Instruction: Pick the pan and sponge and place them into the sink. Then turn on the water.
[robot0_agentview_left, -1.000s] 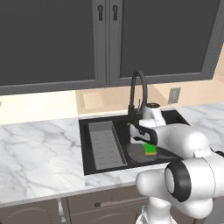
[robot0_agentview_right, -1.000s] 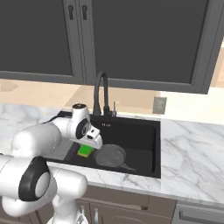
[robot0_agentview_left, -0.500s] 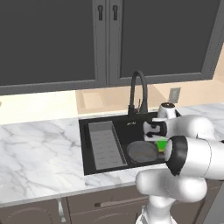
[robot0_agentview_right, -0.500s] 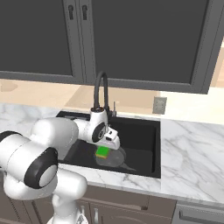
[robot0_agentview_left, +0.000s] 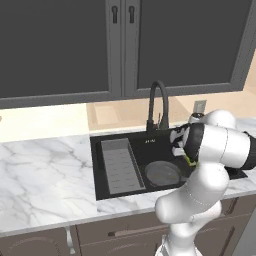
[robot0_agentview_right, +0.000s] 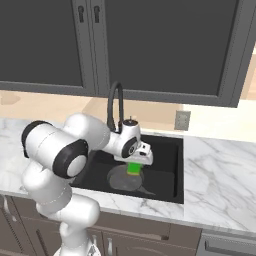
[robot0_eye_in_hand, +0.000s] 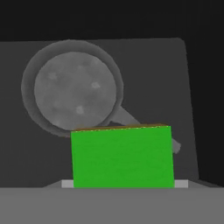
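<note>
The pan lies flat on the floor of the sink, in its near middle part, right of the grey ribbed tray. In the right base view the pan sits just below the gripper, its handle pointing toward the near right. The gripper is clamped on the sponge, which hangs in the air over the sink, above the pan's right edge. In the hand view the sponge fills the lower middle, green face toward the camera, with the pan below and beyond it. The faucet stands at the sink's far edge, behind the hand. Marble counter spreads left of the sink.
</note>
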